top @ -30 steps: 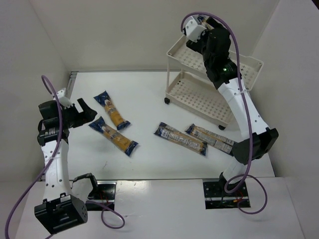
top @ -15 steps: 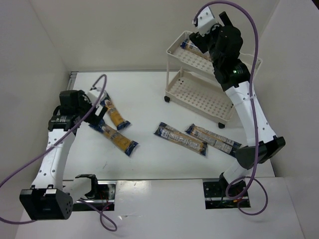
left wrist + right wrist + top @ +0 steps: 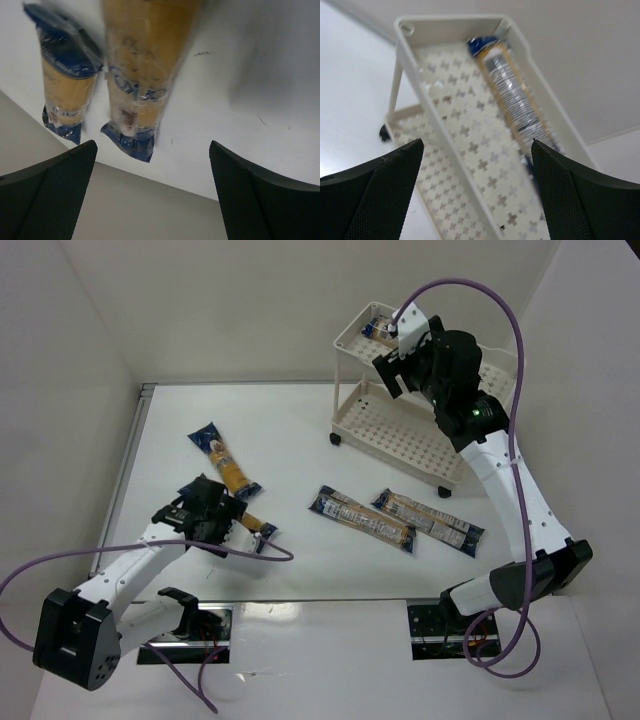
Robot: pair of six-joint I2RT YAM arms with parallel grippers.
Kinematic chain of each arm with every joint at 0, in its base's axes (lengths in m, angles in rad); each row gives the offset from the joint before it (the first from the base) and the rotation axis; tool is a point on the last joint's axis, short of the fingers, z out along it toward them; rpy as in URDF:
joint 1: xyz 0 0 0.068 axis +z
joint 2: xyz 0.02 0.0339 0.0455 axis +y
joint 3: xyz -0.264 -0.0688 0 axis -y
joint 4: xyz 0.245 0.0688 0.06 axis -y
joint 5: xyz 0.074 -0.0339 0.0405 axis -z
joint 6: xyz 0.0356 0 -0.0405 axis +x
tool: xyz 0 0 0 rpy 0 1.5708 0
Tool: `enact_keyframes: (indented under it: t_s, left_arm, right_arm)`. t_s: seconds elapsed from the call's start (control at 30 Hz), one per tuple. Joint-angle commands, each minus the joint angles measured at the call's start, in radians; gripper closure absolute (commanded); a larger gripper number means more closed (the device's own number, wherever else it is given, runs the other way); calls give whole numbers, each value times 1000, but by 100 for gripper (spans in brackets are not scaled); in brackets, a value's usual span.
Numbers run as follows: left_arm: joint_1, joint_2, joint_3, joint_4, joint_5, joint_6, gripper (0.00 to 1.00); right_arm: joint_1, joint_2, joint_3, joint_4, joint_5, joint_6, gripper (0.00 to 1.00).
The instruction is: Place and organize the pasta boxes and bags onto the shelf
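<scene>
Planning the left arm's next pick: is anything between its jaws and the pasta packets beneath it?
Nothing visible stands in the way. The left gripper, jaws open, hangs over the table. One pasta packet lies in line with the gap between the jaws, and a second packet lies beside it.

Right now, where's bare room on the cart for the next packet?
Top tray: bare strip between the packet along one long wall and the opposite wall. Lower tray: bare where visible. Crowded only along the packet's wall.
</scene>
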Motion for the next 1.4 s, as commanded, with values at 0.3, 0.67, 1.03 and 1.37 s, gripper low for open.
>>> enact_keyframes:
  t_s: [0.3,0.67,1.03,1.37]
  left_arm:
    - [-3,322,179,18,48,57,0]
    - [-3,502,197,-21,-16,13,0]
    - [-3,588,116,39,17,-58,72]
    - [-3,297,259,-11,215,-488,100]
  right_arm:
    - [-6,-20,-109,-69,-161,73,6]
    - [-6,12,-101,-48,-173,73,6]
    - [-6,-5,-133,-48,-192,92,13]
    - [-6,-78,-173,-28,-189,121,57]
